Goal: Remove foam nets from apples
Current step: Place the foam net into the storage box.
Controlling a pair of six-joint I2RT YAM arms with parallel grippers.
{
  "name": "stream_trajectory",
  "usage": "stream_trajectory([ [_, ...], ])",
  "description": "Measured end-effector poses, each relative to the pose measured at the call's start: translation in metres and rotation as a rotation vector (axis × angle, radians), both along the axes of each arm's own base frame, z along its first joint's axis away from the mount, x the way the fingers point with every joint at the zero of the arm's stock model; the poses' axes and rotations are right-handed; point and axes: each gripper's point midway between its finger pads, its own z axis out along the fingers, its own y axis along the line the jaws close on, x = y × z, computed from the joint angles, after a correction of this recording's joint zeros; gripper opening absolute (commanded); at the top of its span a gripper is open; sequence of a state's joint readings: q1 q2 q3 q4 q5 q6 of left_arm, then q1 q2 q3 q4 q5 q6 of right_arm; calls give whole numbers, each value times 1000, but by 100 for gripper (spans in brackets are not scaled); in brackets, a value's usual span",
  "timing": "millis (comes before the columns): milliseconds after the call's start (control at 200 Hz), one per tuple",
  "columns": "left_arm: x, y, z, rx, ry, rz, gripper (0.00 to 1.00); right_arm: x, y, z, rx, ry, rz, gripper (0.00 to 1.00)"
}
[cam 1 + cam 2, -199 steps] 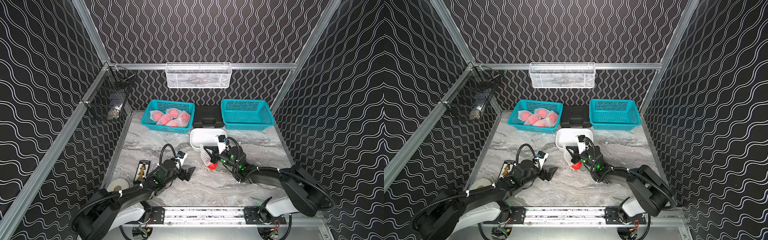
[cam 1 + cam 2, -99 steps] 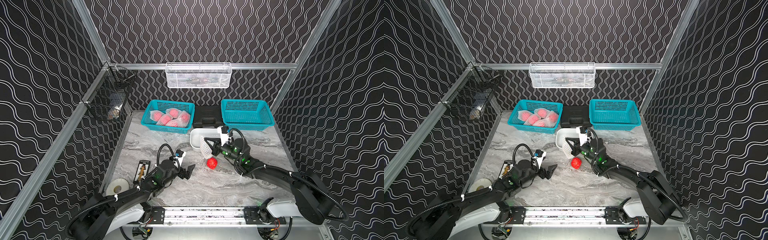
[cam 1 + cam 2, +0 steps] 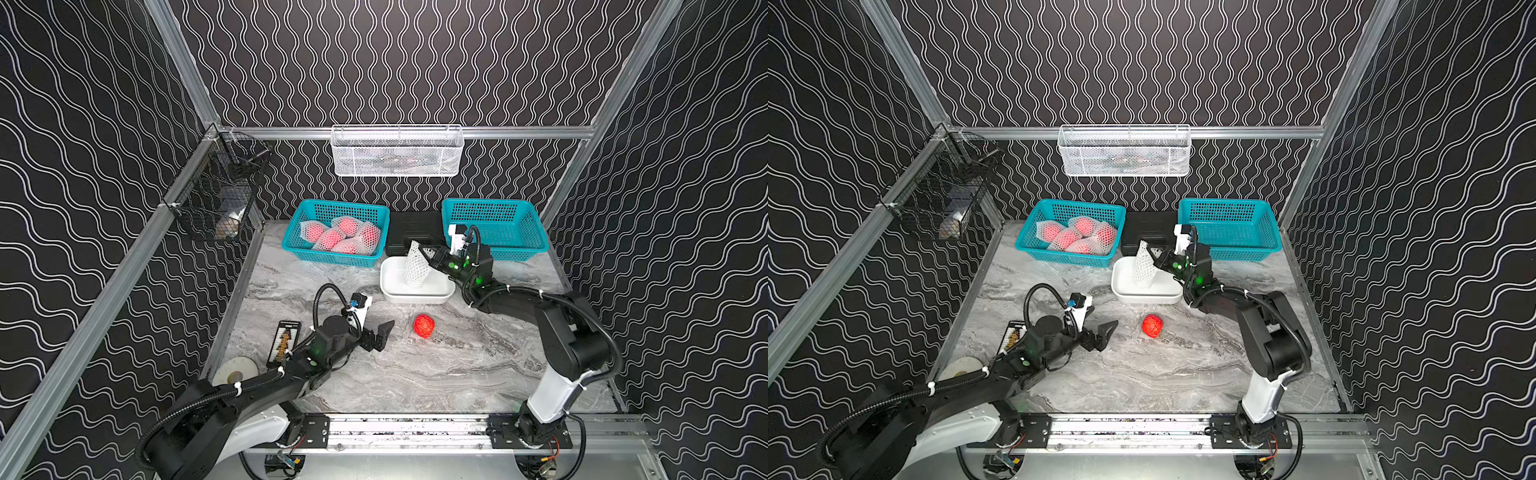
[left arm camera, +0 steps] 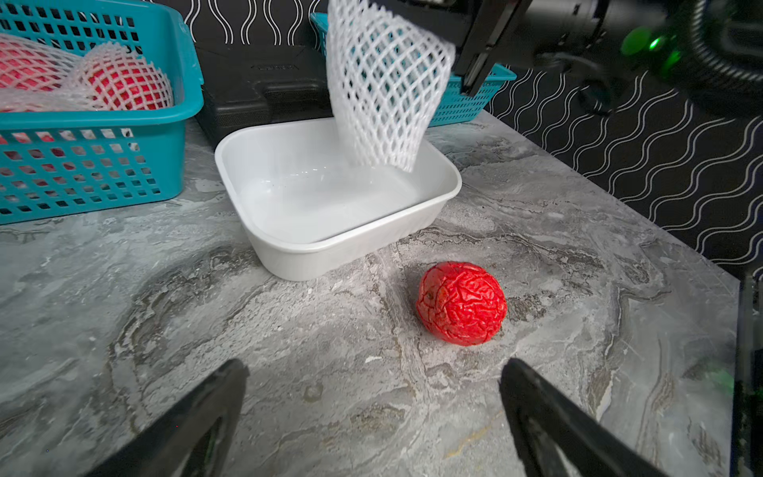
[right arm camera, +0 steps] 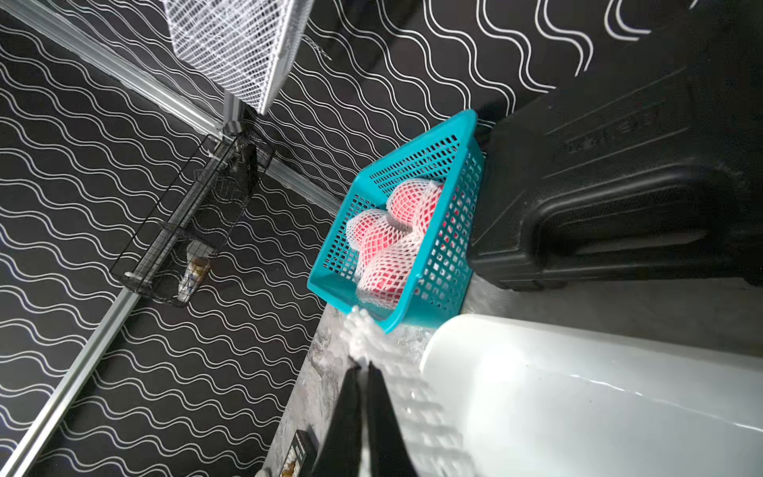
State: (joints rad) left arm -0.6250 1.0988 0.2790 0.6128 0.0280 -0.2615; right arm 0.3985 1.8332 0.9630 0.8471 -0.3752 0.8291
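I am looking down, in both top views, into a booth whose black walls are rippling with white wavy lines, aluminium rails framing them above a grey marbled tabletop. At centre frame the right gripper, jaws pressed together, is pinching the top edge of a white foam net. The net is hanging limp over a white tub; whether its lower end is touching the tub I cannot tell.

Just below the tub a bare apple, red and wrinkled, is lying on the marble, apart from both arms. To its left the left gripper is facing the fruit with jaws spread wide and gripping nothing. In the left wrist view the apple is sitting beyond the two dark fingertips.

Along the back wall, left of centre, a teal basket is holding the netted apples. A black case is sitting beside it, and a second teal basket is standing to the right. Above them a white wire basket is hanging from the rail, and a black wire basket is hanging at the upper left.
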Motion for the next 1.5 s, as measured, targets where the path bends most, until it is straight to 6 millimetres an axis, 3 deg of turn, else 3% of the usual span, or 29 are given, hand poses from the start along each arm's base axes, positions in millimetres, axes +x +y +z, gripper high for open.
stream_trajectory([
  [135, 1, 0, 2, -12, -8, 1, 99, 14, -5, -46, 24, 48, -84, 0],
  [220, 1, 0, 2, -11, -8, 1, 99, 19, -6, -62, 24, 36, -131, 0],
  [285, 0, 0, 2, -11, -8, 2, 99, 22, -2, -69, 23, 27, -146, 21],
  [340, 1, 0, 2, -11, -8, 2, 99, 23, -1, -74, 16, 27, -158, 29],
  [480, 2, 0, 4, -10, -12, 6, 99, 25, -11, -72, -14, 19, -209, 57],
  [796, 3, -1, -6, 10, 12, 7, 99, 19, -28, -48, -210, 72, -271, 75],
  [916, 4, -2, -6, 10, 14, 4, 99, 18, -33, -54, -327, 135, -272, 71],
  [1151, 9, -7, -1, 9, 10, -4, 99, 0, -43, -83, -553, 271, -206, 60],
  [1306, 10, -11, -2, 10, 17, -15, 99, -5, -47, -75, -617, 275, -177, 58],
  [1501, 11, -12, 0, 8, 17, -22, 99, -14, -65, -58, -684, 277, -202, 58],
])
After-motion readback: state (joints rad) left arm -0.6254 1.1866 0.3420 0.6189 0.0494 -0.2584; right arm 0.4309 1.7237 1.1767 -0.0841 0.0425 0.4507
